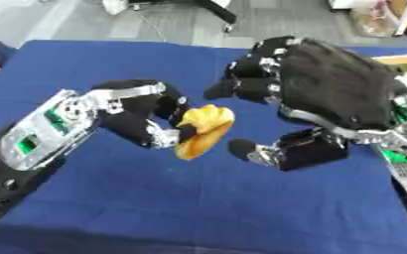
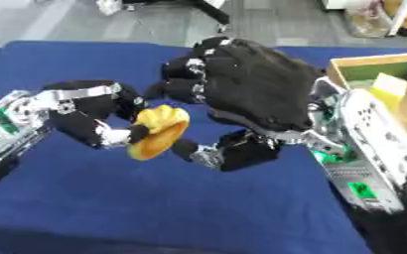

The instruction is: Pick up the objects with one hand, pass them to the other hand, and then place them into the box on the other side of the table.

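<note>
Left eye view. We record a blue table filling most of the field. Our left hand enters from the lower left on a silver and black arm; its fingers are curled round a yellow object, a rounded, bun-like piece, held above the cloth near the middle of the table. Our right hand comes in from the right, back of the hand toward the camera, large and black. Its fingers arch above the yellow object and its thumb lies just below and to the right of it; the hand stands spread around the piece, and we cannot tell whether any finger touches it.

Right eye view. We list the same pair of hands about the same yellow object, a little left of centre. At the right edge of the table stands a cardboard box, open at the top, with a pale yellow item inside it. The box lies well apart from the held piece, behind our right arm.
</note>
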Controlling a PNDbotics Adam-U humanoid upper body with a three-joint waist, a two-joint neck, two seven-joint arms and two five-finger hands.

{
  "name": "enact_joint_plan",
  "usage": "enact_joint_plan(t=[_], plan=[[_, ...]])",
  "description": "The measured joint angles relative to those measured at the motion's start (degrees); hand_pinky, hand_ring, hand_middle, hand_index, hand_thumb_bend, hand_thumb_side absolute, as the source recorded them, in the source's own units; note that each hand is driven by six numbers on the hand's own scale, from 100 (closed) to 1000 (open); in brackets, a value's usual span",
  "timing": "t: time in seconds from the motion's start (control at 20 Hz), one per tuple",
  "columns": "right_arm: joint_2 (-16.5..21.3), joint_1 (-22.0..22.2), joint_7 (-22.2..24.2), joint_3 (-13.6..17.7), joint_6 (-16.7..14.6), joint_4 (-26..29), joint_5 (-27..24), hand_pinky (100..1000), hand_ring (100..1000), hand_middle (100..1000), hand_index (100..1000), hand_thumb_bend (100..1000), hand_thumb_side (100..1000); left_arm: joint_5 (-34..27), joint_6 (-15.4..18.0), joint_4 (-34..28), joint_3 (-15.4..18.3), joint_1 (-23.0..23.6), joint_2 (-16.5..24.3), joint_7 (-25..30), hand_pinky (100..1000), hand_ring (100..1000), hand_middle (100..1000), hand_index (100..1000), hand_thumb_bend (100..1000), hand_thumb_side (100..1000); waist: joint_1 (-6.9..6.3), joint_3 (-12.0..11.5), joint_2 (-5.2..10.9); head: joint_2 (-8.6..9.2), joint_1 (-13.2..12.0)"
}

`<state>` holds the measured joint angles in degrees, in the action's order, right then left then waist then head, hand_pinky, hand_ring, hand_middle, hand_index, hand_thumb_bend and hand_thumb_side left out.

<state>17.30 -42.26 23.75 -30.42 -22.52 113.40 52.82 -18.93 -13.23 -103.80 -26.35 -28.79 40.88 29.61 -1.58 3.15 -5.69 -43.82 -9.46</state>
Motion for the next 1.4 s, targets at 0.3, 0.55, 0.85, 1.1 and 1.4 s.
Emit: enact_joint_plan(t=[0.3, 0.55, 0.85, 1.1, 1.4], plan=[[-0.34, 0.43, 0.16, -0.57, 0.54, 0.0, 0.4, 636, 575, 619, 800, 304, 362, -2.57, -1.39, -1.0, 0.0, -0.17, -0.03, -1.32, 609, 467, 396, 498, 127, 271, 0.0, -0.03, 0.0, 0.0, 0.0], [-0.35, 0.45, 0.17, -0.7, 0.7, 0.0, 0.9, 635, 574, 617, 797, 305, 360, -4.63, -2.65, -1.79, 0.0, -0.46, -0.49, -2.45, 605, 465, 394, 496, 122, 275, 0.0, -0.04, 0.0, 0.0, 0.0], [-0.36, 0.47, 0.03, -0.76, 0.99, 0.0, 1.89, 634, 575, 615, 793, 306, 355, -8.34, -4.79, -2.84, -0.03, -0.68, -0.59, -4.15, 604, 465, 393, 495, 119, 280, 0.0, -0.02, 0.0, 0.0, 0.0], [-0.36, 0.47, -0.26, -0.77, 1.32, 0.0, 2.94, 633, 577, 614, 796, 304, 348, -9.81, -5.93, -3.49, -0.38, -0.74, -0.65, -4.61, 605, 465, 392, 494, 121, 281, 0.0, 0.03, 0.0, 0.0, 0.0], [-0.36, 0.48, -0.78, -0.77, 1.16, 0.0, 4.05, 631, 581, 614, 798, 303, 336, -10.53, -6.67, -3.5, -0.76, -0.52, -0.59, -4.09, 606, 466, 393, 495, 132, 275, 0.0, 0.04, 0.0, 0.0, 0.0]])
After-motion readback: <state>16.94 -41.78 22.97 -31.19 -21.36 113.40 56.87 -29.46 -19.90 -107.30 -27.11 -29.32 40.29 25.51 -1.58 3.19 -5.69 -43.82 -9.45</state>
